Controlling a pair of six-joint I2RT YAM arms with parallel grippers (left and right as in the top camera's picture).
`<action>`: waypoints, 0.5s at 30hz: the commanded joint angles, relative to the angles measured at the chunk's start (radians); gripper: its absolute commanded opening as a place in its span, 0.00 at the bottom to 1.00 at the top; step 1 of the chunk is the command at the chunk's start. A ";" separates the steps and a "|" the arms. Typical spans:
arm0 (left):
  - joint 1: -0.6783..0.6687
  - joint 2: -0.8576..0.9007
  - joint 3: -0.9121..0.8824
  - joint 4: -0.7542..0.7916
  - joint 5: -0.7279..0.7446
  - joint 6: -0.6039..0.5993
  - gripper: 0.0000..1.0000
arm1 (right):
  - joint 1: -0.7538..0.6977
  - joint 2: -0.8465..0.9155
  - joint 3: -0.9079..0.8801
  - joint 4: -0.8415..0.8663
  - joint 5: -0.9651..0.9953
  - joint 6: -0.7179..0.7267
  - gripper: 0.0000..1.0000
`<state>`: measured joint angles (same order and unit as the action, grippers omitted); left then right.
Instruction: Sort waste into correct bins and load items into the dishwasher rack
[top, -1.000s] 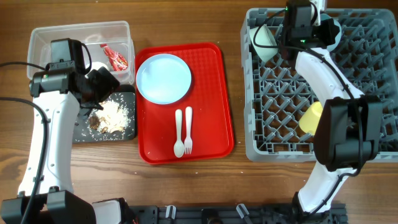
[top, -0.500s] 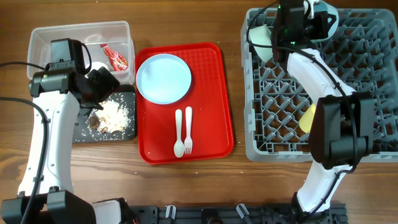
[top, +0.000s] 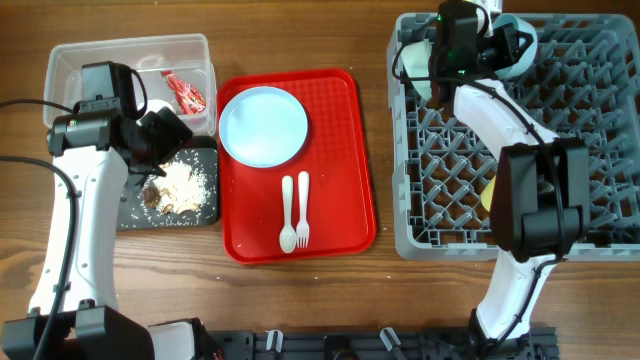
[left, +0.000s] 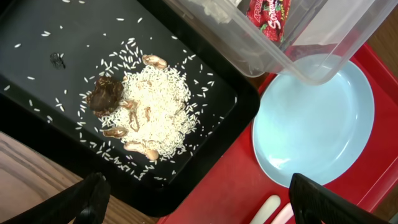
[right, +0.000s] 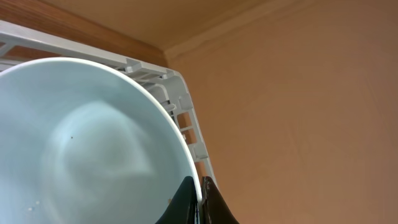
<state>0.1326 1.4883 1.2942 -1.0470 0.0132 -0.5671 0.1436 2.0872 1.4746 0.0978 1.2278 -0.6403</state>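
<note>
My right gripper (top: 503, 44) is at the far edge of the grey dishwasher rack (top: 600, 150), shut on the rim of a small pale blue bowl (top: 517, 42). The wrist view shows its fingers (right: 200, 200) pinching that bowl's (right: 81, 143) rim. A mint bowl (top: 421, 60) and a yellow cup (top: 489, 192) sit in the rack. My left gripper (top: 165, 135) hovers open and empty (left: 199, 205) over the black tray (top: 130, 212), which holds rice and brown scraps (left: 149, 112). The red wrapper (top: 186, 94) lies in the clear tub (top: 70, 60).
A red serving tray (top: 350, 150) between the bins and the rack holds the pale blue plate (top: 263, 124), the white spoon (top: 288, 215) and the fork (top: 303, 210). The plate also shows in the left wrist view (left: 317, 124). The right arm lies across the rack.
My right gripper has moved a little to the left along the rack's far edge with the blue bowl in it. The left arm has not moved.
</note>
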 joint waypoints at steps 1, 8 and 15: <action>0.003 -0.009 0.000 0.011 0.005 -0.014 0.94 | 0.037 0.041 0.002 -0.008 0.010 0.024 0.04; 0.003 -0.009 0.000 0.010 0.005 -0.014 0.94 | 0.004 0.027 0.002 0.471 0.055 -0.551 0.04; 0.003 -0.009 0.000 0.011 0.005 -0.014 0.95 | 0.005 0.033 0.002 0.068 0.061 -0.224 0.04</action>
<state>0.1329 1.4883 1.2942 -1.0401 0.0135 -0.5671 0.1471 2.1094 1.4742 0.2344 1.2770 -1.0428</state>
